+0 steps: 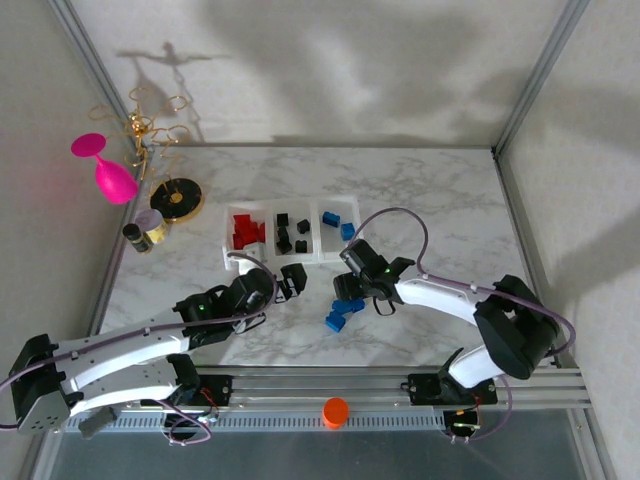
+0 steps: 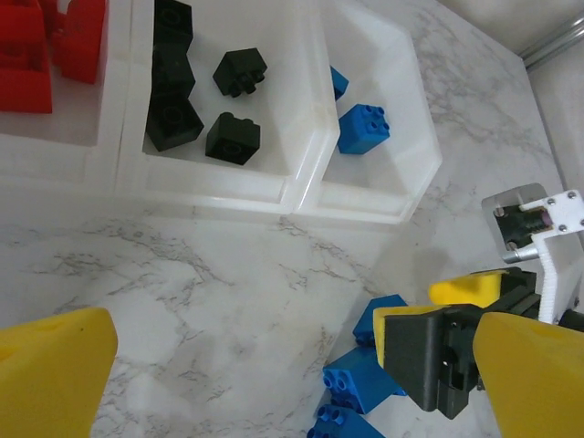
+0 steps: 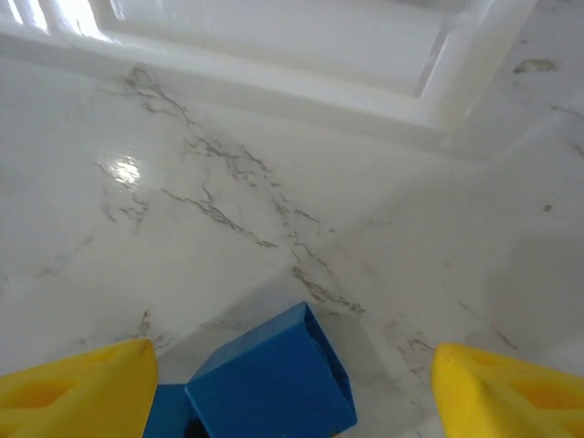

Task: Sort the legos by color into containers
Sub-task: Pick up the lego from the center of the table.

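Beneath right gripper [image 1: 352, 296], top view: loose blue legos [image 1: 340, 312] on white marble table [image 1: 430, 220]; containers [image 1: 290, 232] just beyond; plain grey walls [image 1: 350, 70] around.
Left wrist view: left gripper [image 2: 292, 374] spread, empty; blue tray [image 2: 401, 155] ahead-right.
Right wrist view: fingers [image 3: 73, 388] parted, straddling one blue brick [image 3: 274, 388], not clamped.
Step judged: picking blue. Next: close on brick, lift clear, carry forward to blue tray.
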Robot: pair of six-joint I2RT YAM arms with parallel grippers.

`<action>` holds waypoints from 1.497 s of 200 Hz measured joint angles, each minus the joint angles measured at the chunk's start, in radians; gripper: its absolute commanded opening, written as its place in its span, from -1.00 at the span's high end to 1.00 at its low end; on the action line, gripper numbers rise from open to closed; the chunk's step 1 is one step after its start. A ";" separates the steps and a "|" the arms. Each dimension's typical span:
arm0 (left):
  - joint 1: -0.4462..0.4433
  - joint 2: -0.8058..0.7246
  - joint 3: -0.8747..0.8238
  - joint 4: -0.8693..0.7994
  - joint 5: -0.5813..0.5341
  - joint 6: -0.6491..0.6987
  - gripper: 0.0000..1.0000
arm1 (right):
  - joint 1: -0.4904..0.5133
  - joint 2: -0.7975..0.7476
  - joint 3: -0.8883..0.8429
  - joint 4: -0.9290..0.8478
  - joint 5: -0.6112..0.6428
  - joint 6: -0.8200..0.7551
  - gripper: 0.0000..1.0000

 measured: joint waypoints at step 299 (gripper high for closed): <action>-0.006 0.016 0.039 -0.016 -0.042 0.024 -0.99 | -0.004 -0.028 0.053 -0.030 0.085 0.076 0.02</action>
